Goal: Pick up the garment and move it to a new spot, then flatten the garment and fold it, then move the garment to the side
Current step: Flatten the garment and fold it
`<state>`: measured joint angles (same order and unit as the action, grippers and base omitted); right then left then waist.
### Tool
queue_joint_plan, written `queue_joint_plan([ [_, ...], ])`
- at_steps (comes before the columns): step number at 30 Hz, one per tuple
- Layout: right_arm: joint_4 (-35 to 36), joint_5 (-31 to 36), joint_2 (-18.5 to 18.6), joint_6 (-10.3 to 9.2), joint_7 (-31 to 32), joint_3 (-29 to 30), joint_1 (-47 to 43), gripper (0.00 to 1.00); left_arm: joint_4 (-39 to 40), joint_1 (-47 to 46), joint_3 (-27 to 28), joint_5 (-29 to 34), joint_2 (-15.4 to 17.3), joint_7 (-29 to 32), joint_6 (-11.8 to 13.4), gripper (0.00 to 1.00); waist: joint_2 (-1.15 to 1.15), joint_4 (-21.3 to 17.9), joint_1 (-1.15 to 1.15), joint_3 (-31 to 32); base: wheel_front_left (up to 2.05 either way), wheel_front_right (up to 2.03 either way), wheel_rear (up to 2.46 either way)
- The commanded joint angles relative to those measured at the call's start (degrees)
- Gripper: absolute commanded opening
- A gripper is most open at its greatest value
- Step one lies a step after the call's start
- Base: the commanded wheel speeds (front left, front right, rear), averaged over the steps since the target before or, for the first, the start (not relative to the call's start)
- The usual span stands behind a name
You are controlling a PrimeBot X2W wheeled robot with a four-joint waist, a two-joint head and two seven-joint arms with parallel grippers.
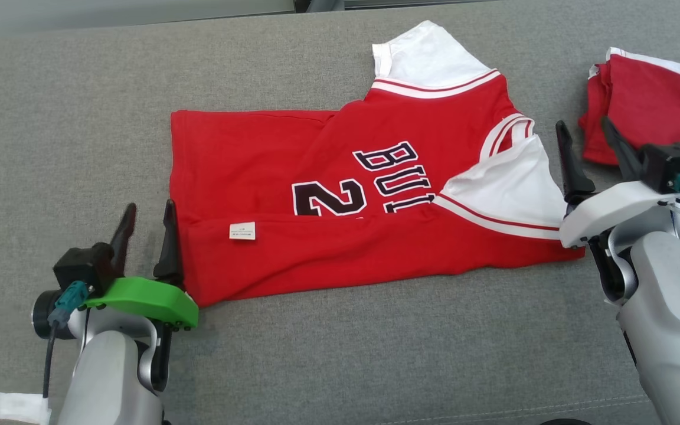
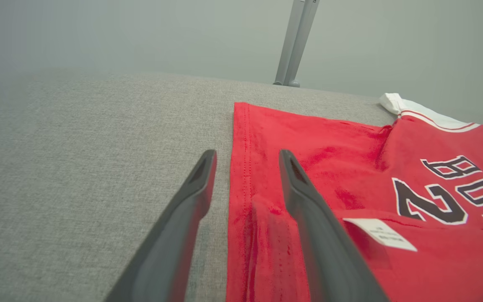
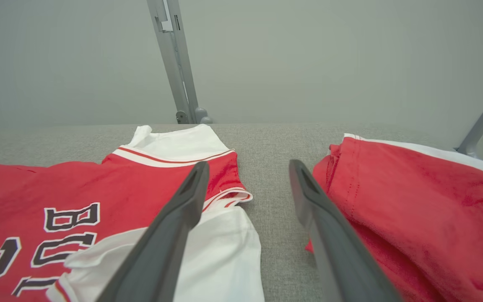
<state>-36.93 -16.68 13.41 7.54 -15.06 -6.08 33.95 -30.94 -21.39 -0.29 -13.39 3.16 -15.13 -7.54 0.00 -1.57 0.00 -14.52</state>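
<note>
With the jersey (image 1: 269,159) lying in the middle of the grey surface (image 1: 80,118) (its near edge turned over), folding is judged under way; the left gripper (image 1: 150,206) at 8 o'clock and the right gripper (image 1: 583,123) at 3 o'clock are held spread and empty, so pinches for another fold are called for next.

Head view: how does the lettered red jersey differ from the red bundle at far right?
The red jersey with black lettering lies spread out, near edge folded over; the compact red garment with white edging is bunched small. The jersey shows letters, a number and a white label; the compact garment shows no print. Both are red with white trim, resting on the grey fabric surface.
</note>
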Motion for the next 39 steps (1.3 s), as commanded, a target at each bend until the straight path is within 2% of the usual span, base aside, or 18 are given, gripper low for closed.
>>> queue_joint_plan([
  [1,0.57,0.53,-0.11,-0.11,-0.12,0.99,-2.12,1.0,0.96,0.58,0.94,0.91,0.08,0.04,0.14,1.0,0.0,0.01,0.0,0.11,0.0,0.0,0.0],
  [8,4.24,0.27,-1.66,-0.11,-0.12,2.78,-8.38,1.0,2.73,4.58,3.17,1.21,-0.19,0.03,0.14,1.0,0.0,-0.54,0.0,1.57,0.0,0.0,0.0],
  [17,0.96,-2.31,-2.04,-0.11,-0.13,1.47,-15.71,1.0,5.21,11.48,0.0,-1.58,-0.15,0.04,0.2,1.0,0.0,-1.0,0.0,3.83,0.0,0.0,0.0],
  [28,-4.22,-7.1,-2.72,-0.1,-0.13,2.48,-13.65,1.0,6.51,13.35,-2.35,-1.19,-0.16,0.03,0.39,1.0,0.0,0.26,0.0,3.41,0.0,0.0,0.0],
  [32,-7.47,-8.03,-2.45,-0.1,-0.12,0.92,-12.06,1.0,6.78,12.66,-2.73,-0.69,-0.16,0.04,0.31,1.0,0.0,1.11,0.0,2.9,0.0,0.0,0.0],
  [33,-8.32,-8.54,-2.58,-0.1,-0.12,0.17,-11.69,0.94,6.86,12.47,-2.74,-0.66,-0.16,0.03,0.29,1.0,0.0,1.27,0.0,2.74,0.0,0.0,0.0],
  [34,-9.46,-9.03,-2.58,-0.1,-0.11,-0.61,-11.4,0.54,6.93,12.34,-2.75,-0.69,-0.16,0.03,0.28,1.0,0.0,1.39,0.0,2.59,0.0,0.0,0.0],
  [35,-10.44,-9.69,-2.54,-0.1,-0.03,-1.4,-11.14,0.39,7.01,12.24,-2.72,-0.77,-0.16,0.04,0.27,1.0,0.0,1.49,0.0,2.44,0.0,0.0,0.0],
  [37,-11.75,-10.99,-2.66,-0.1,0.03,-2.56,-10.6,0.0,7.17,12.1,-2.68,-0.95,-0.17,0.04,0.26,1.0,0.0,1.63,0.0,2.18,0.0,0.0,0.0],
  [39,-12.34,-12.52,-2.55,-0.11,0.04,-3.7,-10.32,0.0,7.23,11.9,-2.55,-1.28,-0.16,0.03,0.25,1.0,0.0,1.66,0.0,1.94,0.0,0.0,0.0],
])
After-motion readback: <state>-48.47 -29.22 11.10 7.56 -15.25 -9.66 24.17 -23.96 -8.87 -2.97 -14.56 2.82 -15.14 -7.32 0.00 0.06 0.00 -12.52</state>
